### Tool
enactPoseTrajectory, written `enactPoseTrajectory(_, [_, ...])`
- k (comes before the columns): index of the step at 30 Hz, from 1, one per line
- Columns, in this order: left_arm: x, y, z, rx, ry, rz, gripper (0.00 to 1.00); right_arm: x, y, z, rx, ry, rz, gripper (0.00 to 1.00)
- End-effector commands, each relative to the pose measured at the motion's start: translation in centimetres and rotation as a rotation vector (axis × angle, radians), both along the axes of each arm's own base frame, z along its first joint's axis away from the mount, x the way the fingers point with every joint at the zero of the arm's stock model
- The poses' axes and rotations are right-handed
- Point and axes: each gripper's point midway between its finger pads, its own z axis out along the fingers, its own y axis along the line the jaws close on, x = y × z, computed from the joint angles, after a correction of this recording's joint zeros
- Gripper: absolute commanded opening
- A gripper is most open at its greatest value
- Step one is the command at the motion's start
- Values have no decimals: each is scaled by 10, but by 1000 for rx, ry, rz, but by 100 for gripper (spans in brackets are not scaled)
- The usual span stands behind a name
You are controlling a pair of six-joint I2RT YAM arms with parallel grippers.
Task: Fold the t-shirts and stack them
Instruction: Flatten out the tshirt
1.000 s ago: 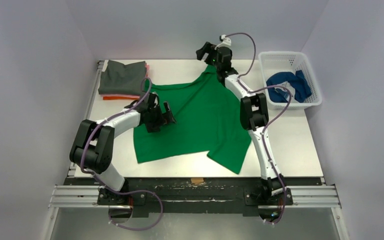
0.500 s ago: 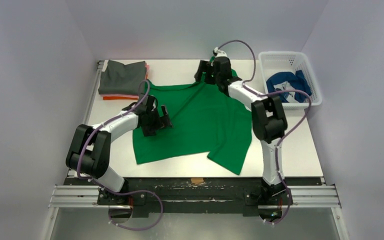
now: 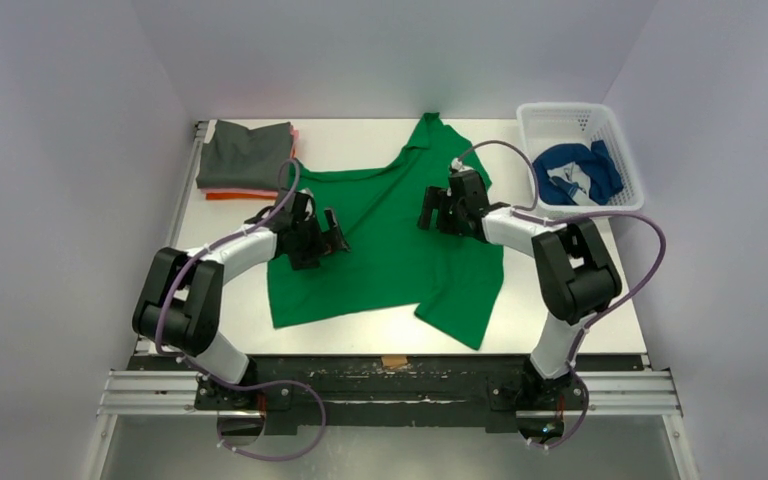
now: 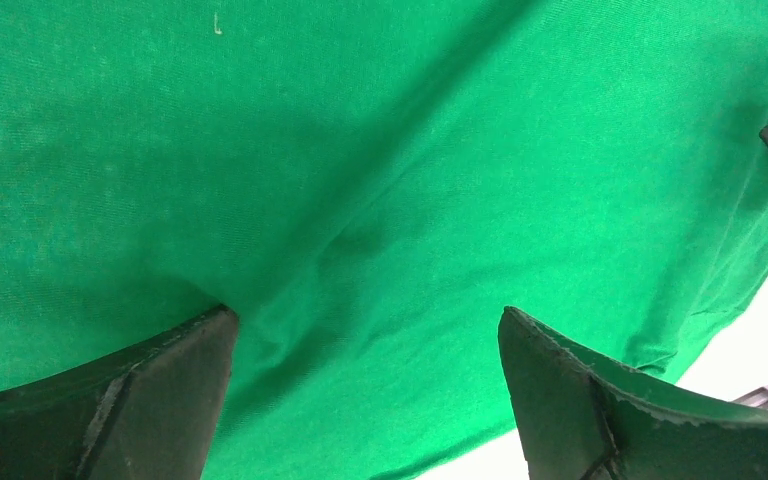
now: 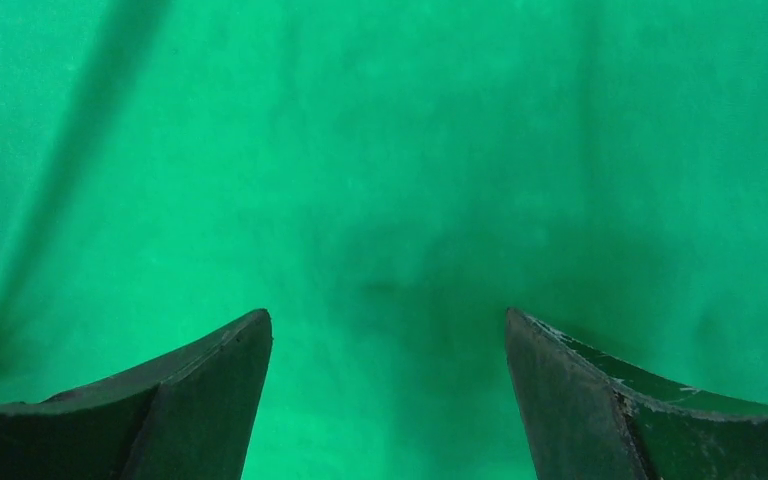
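Observation:
The bright green t-shirt (image 3: pixel 390 255) lies spread, unevenly, in the middle of the table, one corner reaching the far edge. My left gripper (image 3: pixel 334 236) hovers open over its left part; in the left wrist view the gripper (image 4: pixel 365 335) has only green cloth (image 4: pixel 380 160) under it and nothing between the fingers. My right gripper (image 3: pixel 430 210) is open over the shirt's right half, and in its wrist view the gripper (image 5: pixel 388 335) faces flat green cloth (image 5: pixel 390 150). A folded dark grey t-shirt (image 3: pixel 247 153) tops a stack with pink and orange edges (image 3: pixel 228 195). A blue t-shirt (image 3: pixel 572 168) lies crumpled in the basket.
The white lattice basket (image 3: pixel 564 108) stands at the back right corner. The folded stack sits at the back left corner. Grey walls close in the table on three sides. Bare table (image 3: pixel 580 280) shows right of the green shirt.
My right arm has drawn back from the far end of the green shirt and come down over its right half. The left arm has barely shifted.

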Motion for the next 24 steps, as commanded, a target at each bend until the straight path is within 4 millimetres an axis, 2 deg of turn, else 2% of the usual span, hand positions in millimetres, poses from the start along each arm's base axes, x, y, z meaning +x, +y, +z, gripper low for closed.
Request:
enactPoseTrajectory(1, [-27,-1,-20,-29,62,-11,100,-41,-21,-19,-27,91,-77,84])
enactPoseTrajectory(5, [-53,0,-23,-42,100,-16,100,-106,-50,-33,-34,193,-175,83])
enactPoseTrajectory(8, [-90,6,-33,-12,172,20,100,-162,-84,-36,-107,276,-250,84])
enactPoseTrajectory(10, [-119,8,-38,37,206,19,100,-200,-97,-37,-114,339,-288,84])
enactPoseTrajectory(13, [-162,7,-44,62,266,-12,100,-241,-108,-36,-105,390,-302,84])
enactPoseTrajectory(15, [-186,9,-48,56,305,-20,100,-256,-114,-29,-108,399,-302,84])
enactPoseTrajectory(17, [-197,13,-44,60,290,-30,100,-252,-114,-14,-93,346,-273,84])
enactPoseTrajectory(18, [-196,14,-38,64,266,-43,100,-243,-111,-3,-78,293,-252,84])
enactPoseTrajectory(20, [-180,8,-14,46,166,-81,100,-222,-103,21,-39,189,-220,84])
enactPoseTrajectory(22, [-147,-8,25,6,15,-119,100,-196,-83,48,45,96,-175,85])
enactPoseTrajectory(24, [-119,-17,54,1,-99,-127,100,-169,-70,69,90,17,-163,86])
